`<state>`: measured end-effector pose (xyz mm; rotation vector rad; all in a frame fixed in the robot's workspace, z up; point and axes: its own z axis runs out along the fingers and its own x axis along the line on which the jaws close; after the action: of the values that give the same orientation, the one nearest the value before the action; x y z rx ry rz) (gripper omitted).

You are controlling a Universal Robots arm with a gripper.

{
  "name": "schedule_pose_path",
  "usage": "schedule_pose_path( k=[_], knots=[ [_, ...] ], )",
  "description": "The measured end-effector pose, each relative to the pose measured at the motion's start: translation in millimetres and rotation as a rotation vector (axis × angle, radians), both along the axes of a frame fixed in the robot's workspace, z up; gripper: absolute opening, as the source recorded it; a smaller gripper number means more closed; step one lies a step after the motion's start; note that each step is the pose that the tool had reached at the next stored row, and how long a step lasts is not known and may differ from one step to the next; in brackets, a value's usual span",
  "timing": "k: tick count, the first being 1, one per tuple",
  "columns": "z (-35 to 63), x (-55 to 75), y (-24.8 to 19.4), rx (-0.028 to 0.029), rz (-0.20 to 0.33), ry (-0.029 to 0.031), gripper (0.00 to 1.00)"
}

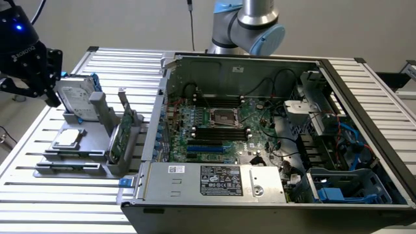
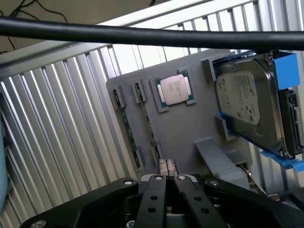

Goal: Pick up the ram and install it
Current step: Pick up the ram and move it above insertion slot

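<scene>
In the grey holder (image 2: 183, 133) on the slatted desk (image 1: 39, 195), the ram (image 2: 150, 126) stands on its long edge in a narrow slot. A twin stick (image 2: 127, 129) sits in the next slot over, parallel to it. Can't tell which of the two is the target; I'm taking the one nearer the CPU chip (image 2: 175, 89).

Orientation: thin edge up, and the long axis runs flat along the holder. One end points toward the tool, the other away from it. That's roughly in line with the long side of the hard drive (image 2: 251, 104) on the far side of the CPU.

Tool (image 2: 167, 167): fingertips pressed together with nothing between them. It hovers above the holder, clear of the ram.

Step, as I read it: approach for the pick, ram not yet lifted, install not started.

A grasp here calls for the jaws apart and squared across the stick's thin faces. It also needs centring along the length and a straight drop, because the twin and the slot walls leave little room to either side.

Target side: the open PC case (image 1: 364, 122) sits just beside the holder, with the motherboard (image 1: 260, 139) exposed. Its dark memory slots (image 1: 221, 132) lie next to the CPU socket.
</scene>
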<state>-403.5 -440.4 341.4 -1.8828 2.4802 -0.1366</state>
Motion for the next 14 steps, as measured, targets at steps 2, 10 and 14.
schedule_pose_path(
  k=[2, 10, 14],
  knots=[
    [-0.1, 0.0, 0.0, -0.008, 0.027, 0.0021, 0.11],
    [-0.3, 0.0, 0.0, -0.04, 0.141, 0.0108, 0.11],
    [-0.4, 0.0, 0.0, -0.0526, 0.199, 0.0152, 0.11]
  ],
)
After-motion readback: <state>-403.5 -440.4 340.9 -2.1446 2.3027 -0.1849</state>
